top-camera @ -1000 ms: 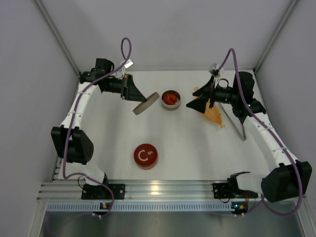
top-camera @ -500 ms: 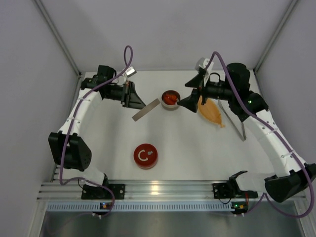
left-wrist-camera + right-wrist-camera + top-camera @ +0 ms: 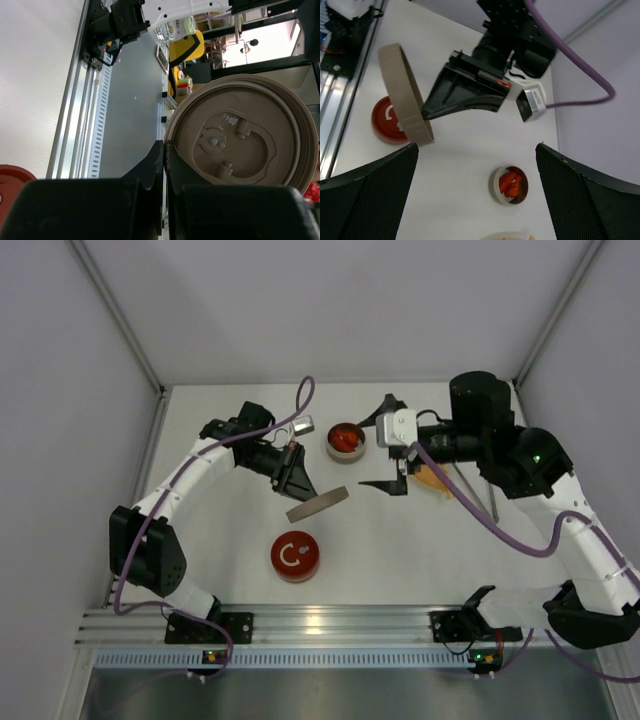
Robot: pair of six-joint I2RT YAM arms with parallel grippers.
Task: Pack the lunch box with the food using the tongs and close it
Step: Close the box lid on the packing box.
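White tabletop (image 3: 400, 540) — pale grey walls (image 3: 60, 440) on three sides, aluminium rail (image 3: 330, 620) in front

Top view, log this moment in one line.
left jaws: shut on beige lid rim | right jaws: open, empty, near food tin | red lid: on table

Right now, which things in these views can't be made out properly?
Orange dish: top view, mostly under the right arm; right wrist view, cut off by the bottom edge.
Tongs: top view, partly hidden by the right arm.
Food in the tin: top and right wrist views, too small to count pieces.
Red disc: left wrist view, cut by the corner.
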